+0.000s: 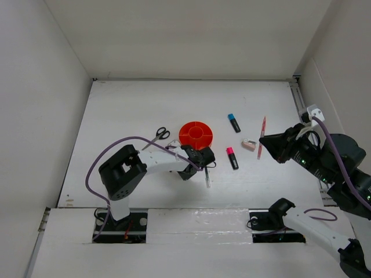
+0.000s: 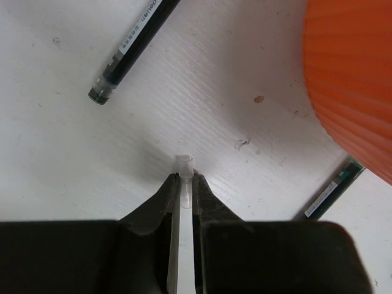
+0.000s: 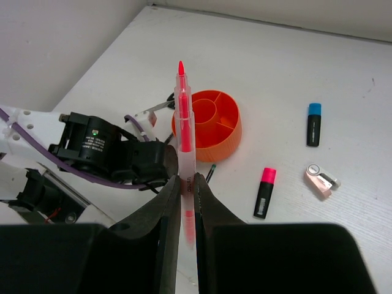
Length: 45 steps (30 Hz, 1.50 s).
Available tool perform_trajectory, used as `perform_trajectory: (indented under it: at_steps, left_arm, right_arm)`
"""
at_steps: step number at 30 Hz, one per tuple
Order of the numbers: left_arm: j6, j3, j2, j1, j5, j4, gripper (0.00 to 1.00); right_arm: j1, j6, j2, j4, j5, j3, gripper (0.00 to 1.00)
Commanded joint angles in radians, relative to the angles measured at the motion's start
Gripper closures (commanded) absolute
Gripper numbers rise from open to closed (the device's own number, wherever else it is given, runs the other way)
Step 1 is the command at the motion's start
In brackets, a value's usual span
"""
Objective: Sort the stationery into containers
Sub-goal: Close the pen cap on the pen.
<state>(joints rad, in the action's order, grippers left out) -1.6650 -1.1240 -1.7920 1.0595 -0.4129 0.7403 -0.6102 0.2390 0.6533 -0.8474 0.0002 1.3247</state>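
The round orange organizer (image 1: 196, 134) stands mid-table and also shows in the right wrist view (image 3: 211, 125) and the left wrist view (image 2: 355, 73). My left gripper (image 1: 206, 157) is low at its near side, shut on a tiny clear-white piece (image 2: 184, 174) right at the table. Two thin dark pens (image 2: 131, 49) (image 2: 334, 190) lie beside it. My right gripper (image 1: 264, 140) is shut on the pink pen (image 3: 184, 116), held above the table at the right. The blue-capped highlighter (image 1: 234, 123), pink-capped highlighter (image 1: 232, 157), pinkish sharpener (image 1: 249, 144) and scissors (image 1: 159, 136) lie around the organizer.
White walls close in the table at the back and both sides. A purple cable (image 1: 110, 150) loops over the left arm. A white mount sits on the right arm's wrist. One dark pen (image 1: 207, 176) lies just to the right of the left gripper.
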Motion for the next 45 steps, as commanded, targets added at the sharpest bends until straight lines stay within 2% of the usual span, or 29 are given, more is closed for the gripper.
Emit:
perform_trajectory:
  at_steps: [1,4,7,10,11,13,15,16,18,21,23,26,30,37,45]
  left_arm:
    - [-0.039,0.087,-0.040,0.005,0.028,-0.085,1.00]
    - [0.039,0.128,0.020,0.005,0.039,-0.201,1.00]
    - [0.086,0.139,0.129,0.051,-0.006,-0.240,1.00]
    - [0.145,0.109,0.236,0.077,-0.075,-0.213,1.00]
    - [0.163,0.081,0.314,0.077,-0.102,-0.196,1.00]
    - [0.267,0.061,0.391,0.077,-0.154,-0.182,1.00]
    - [0.422,0.061,0.497,-0.001,-0.129,-0.264,1.00]
    - [0.538,0.061,0.529,-0.044,-0.083,-0.281,1.00]
    - [0.644,0.052,0.625,-0.164,-0.050,-0.332,1.00]
    - [0.861,0.052,0.742,-0.252,0.002,-0.419,1.00]
    - [0.948,0.032,0.778,-0.280,0.060,-0.481,1.00]
    - [1.065,0.030,0.822,-0.280,0.104,-0.544,1.00]
    - [1.120,0.088,0.894,-0.280,0.163,-0.643,1.00]
    - [1.160,0.150,0.965,-0.280,0.354,-0.756,1.00]
    - [1.169,0.207,1.010,-0.280,0.428,-0.811,1.00]
  right_arm:
    - [-0.008,-0.010,-0.007,0.037,0.003,-0.004,1.00]
    - [-0.008,-0.010,-0.007,0.038,0.003,-0.015,1.00]
    - [-0.008,-0.001,-0.017,0.056,0.026,-0.035,1.00]
    - [-0.008,0.008,-0.017,0.065,0.011,-0.054,1.00]
    - [-0.008,0.008,-0.006,0.077,-0.005,-0.055,1.00]
    - [-0.008,0.031,-0.006,0.123,-0.086,-0.096,1.00]
    - [-0.008,0.072,0.003,0.171,-0.158,-0.131,1.00]
    - [-0.008,0.086,0.012,0.236,-0.254,-0.156,1.00]
    - [-0.008,0.162,0.022,0.324,-0.353,-0.257,1.00]
    - [-0.017,0.259,0.034,0.615,-0.564,-0.461,1.00]
    - [-0.029,0.388,0.055,0.837,-0.626,-0.544,1.00]
    - [-0.117,0.425,0.098,0.970,-0.589,-0.599,1.00]
    - [-0.190,0.454,0.205,1.077,-0.592,-0.588,1.00]
    - [-0.191,0.531,0.385,1.314,-0.660,-0.598,1.00]
    - [-0.210,0.609,0.488,1.499,-0.715,-0.578,1.00]
